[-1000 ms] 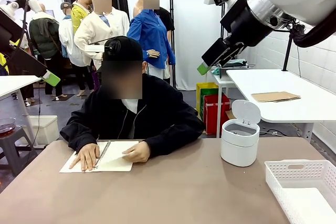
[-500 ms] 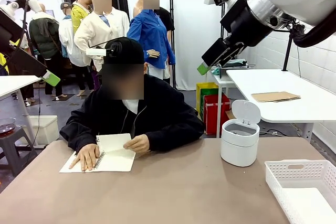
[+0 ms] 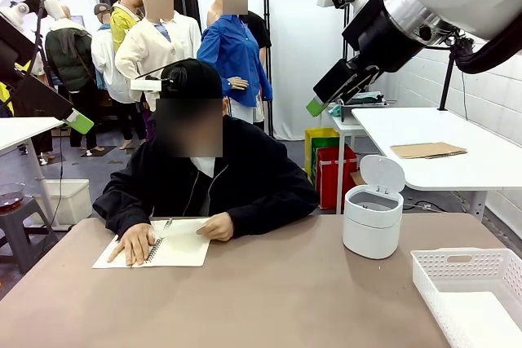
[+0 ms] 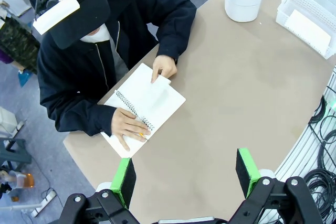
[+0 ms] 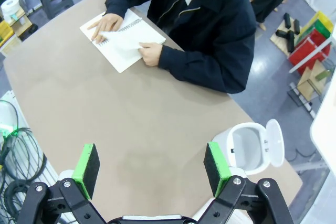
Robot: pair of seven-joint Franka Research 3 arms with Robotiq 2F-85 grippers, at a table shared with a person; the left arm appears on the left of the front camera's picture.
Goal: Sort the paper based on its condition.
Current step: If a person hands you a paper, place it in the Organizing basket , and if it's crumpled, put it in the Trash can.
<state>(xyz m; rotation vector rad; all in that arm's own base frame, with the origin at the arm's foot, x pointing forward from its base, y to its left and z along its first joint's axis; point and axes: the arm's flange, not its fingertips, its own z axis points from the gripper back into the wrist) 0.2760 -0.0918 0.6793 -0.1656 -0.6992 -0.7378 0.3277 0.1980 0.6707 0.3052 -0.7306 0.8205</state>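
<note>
The work looks barely begun. The paper (image 3: 183, 242) is not yet a loose sheet: it lies as the open page of a notebook (image 3: 110, 258) at the left of the table (image 3: 285, 299), in front of the person. One hand (image 4: 128, 127) presses flat on the spiral, and the other hand (image 4: 164, 68) pinches the page's far corner, which lifts a little.

A white sheet (image 4: 310, 31) lies in the basket (image 3: 465, 257) at the lower right, so one piece may already be sorted.

The left gripper (image 4: 185, 174) and right gripper (image 5: 151, 166) both hang high above the table, fingers wide apart and holding nothing.

A white bin (image 3: 373, 222) stands right of centre, lid up, just beside the basket. The tabletop between notebook and bin is bare. Only the person's hands lie over the page.
</note>
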